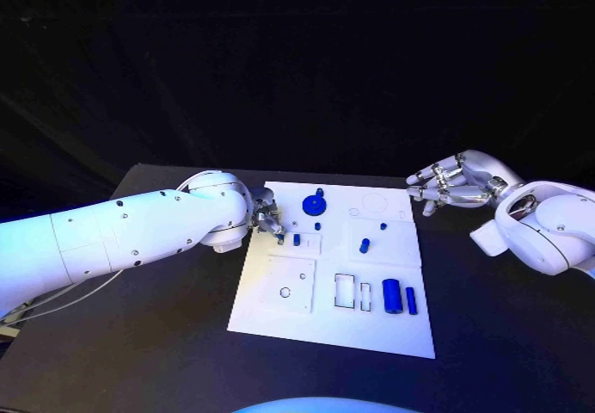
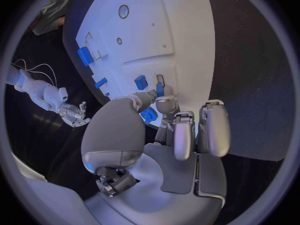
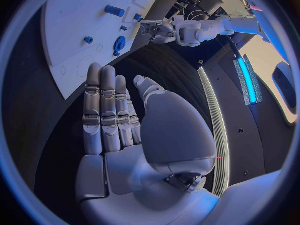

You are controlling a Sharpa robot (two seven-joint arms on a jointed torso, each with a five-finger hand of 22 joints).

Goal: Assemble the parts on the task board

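Note:
The white task board (image 1: 275,303) lies mid-table. At its upper left edge my left hand (image 1: 266,225) reaches onto the board. Its thumb and one finger pinch a small blue part (image 2: 159,89) beside a slot, while the other fingers (image 2: 212,127) stay curled. A blue disc with a knob (image 1: 315,205) stands just beyond that hand. A thick blue cylinder (image 1: 392,295) and a slim blue bar (image 1: 410,299) lie at the board's right side. My right hand (image 1: 452,185) hovers off the board's far right corner, its fingers (image 3: 103,110) straight and holding nothing.
Small blue pegs (image 1: 364,245) (image 1: 383,226) (image 1: 319,226) stand in the board's middle. Rectangular slots (image 1: 346,290) and a round hole (image 1: 285,292) lie in the board's near half. Black table (image 1: 149,344) surrounds the board.

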